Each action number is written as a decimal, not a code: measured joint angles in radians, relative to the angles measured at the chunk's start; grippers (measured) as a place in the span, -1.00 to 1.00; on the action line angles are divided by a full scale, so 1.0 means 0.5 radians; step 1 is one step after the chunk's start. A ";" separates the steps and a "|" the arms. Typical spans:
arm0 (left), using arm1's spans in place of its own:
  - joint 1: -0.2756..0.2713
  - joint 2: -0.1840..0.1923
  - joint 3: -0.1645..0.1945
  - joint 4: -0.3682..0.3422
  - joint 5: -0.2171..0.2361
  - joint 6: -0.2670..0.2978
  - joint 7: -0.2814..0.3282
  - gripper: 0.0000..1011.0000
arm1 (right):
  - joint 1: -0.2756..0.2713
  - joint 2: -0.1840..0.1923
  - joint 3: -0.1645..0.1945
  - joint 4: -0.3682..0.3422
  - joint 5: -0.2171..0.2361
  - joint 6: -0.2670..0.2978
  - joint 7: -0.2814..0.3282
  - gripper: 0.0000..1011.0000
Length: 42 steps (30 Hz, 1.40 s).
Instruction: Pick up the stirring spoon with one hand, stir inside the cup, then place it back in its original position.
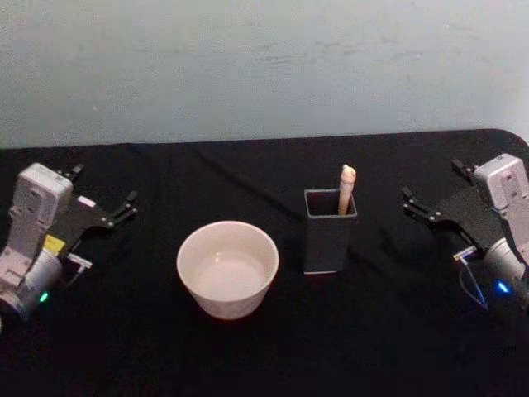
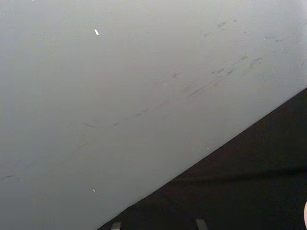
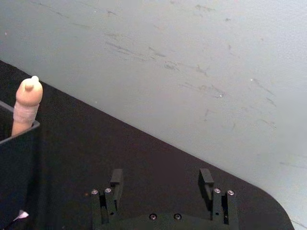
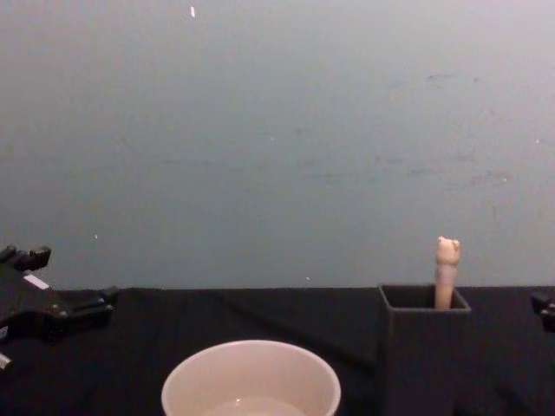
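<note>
Stirring spoon upright in holder, beside cup — left gripper, right gripper parked, both spread apart; white label unreadable

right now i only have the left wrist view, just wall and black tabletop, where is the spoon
observer: the stirring spoon stands bear-head up in the dark grey holder, which is just to the right of the cup.
operator: ok which gripper is closer to it
observer: the right gripper. it is open, out to the holder's right and not touching it, while the left gripper is on the far side of the cup, also open.
</note>
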 joint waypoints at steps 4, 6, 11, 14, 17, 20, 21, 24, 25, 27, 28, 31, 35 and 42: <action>0.000 0.000 0.000 0.000 0.000 0.000 0.000 0.98 | 0.000 0.000 0.000 0.000 0.000 0.000 0.000 0.98; 0.000 0.000 0.000 0.000 0.000 0.000 0.000 0.98 | 0.000 0.000 0.000 0.000 0.000 0.000 0.000 0.98; 0.000 0.000 0.000 0.000 0.000 0.000 0.000 0.98 | 0.000 0.000 0.000 0.000 0.000 0.000 0.000 0.98; 0.000 0.000 0.000 0.000 0.000 0.000 0.000 0.98 | 0.000 0.000 0.000 0.000 0.000 0.000 0.000 0.98; 0.000 0.000 0.000 0.000 0.000 0.000 0.000 0.98 | 0.000 0.000 0.000 0.000 0.000 0.000 0.000 0.98; 0.000 0.000 0.000 0.000 0.000 0.000 0.000 0.98 | 0.000 0.000 0.000 0.000 0.000 0.000 0.000 0.98; 0.000 0.000 0.000 0.000 0.000 0.000 0.000 0.98 | 0.000 0.000 0.000 0.000 0.000 0.000 0.000 0.98; 0.000 0.000 0.000 0.000 0.000 0.000 0.000 0.98 | 0.000 0.000 0.000 0.000 0.000 0.000 0.000 0.98; 0.000 0.000 0.000 0.000 0.000 0.000 0.000 0.98 | 0.000 0.000 0.000 0.000 0.000 0.000 0.000 0.98; 0.000 0.000 0.000 0.000 0.000 0.000 0.000 0.98 | -0.001 -0.001 0.003 0.000 0.000 0.001 0.002 0.98; 0.000 0.000 0.000 0.000 0.000 0.000 0.000 0.98 | -0.004 -0.003 0.007 -0.003 -0.001 0.002 0.008 0.98; 0.000 0.000 0.000 0.000 0.000 0.000 0.000 0.98 | -0.018 -0.005 0.028 -0.030 0.007 0.006 0.048 0.98; 0.000 0.000 0.000 0.000 0.000 0.000 0.000 0.98 | -0.049 0.002 0.063 -0.092 0.066 0.021 0.129 0.98; 0.000 0.000 0.000 0.000 0.000 0.000 0.000 0.98 | -0.133 0.031 0.133 -0.238 0.259 0.082 0.342 0.98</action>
